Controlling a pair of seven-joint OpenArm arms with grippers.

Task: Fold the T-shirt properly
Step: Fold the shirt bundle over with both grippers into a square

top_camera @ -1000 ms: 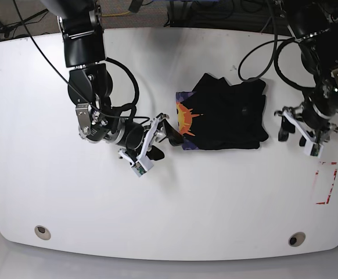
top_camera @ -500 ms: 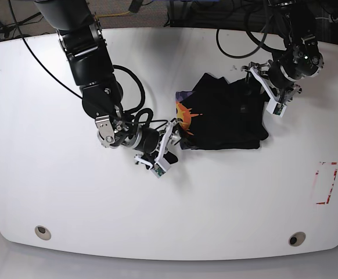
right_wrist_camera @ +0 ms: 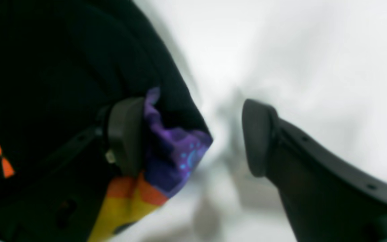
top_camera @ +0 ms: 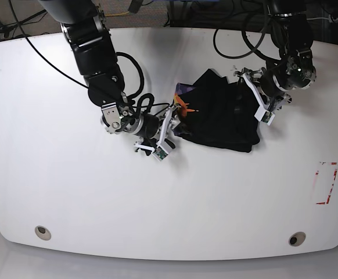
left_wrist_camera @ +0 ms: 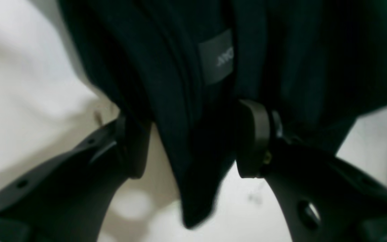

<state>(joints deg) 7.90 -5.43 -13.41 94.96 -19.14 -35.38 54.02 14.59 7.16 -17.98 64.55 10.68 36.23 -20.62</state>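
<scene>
While the black T-shirt (top_camera: 224,116) lies bunched just right of the white counter's (top_camera: 53,186) middle, both arms reach into it from opposite sides. At the shirt's nine o'clock edge the right gripper (right_wrist_camera: 193,137) has its jaws apart, one pad pressed against the purple and orange print patch (right_wrist_camera: 176,151) and the other standing clear over bare counter. At the shirt's two o'clock corner the left gripper (left_wrist_camera: 193,141) straddles a hanging fold of dark cloth, jaws apart on either side of it; whether the pads pinch the cloth cannot be told. A grey label (left_wrist_camera: 217,57) with pale lettering shows above that fold.
</scene>
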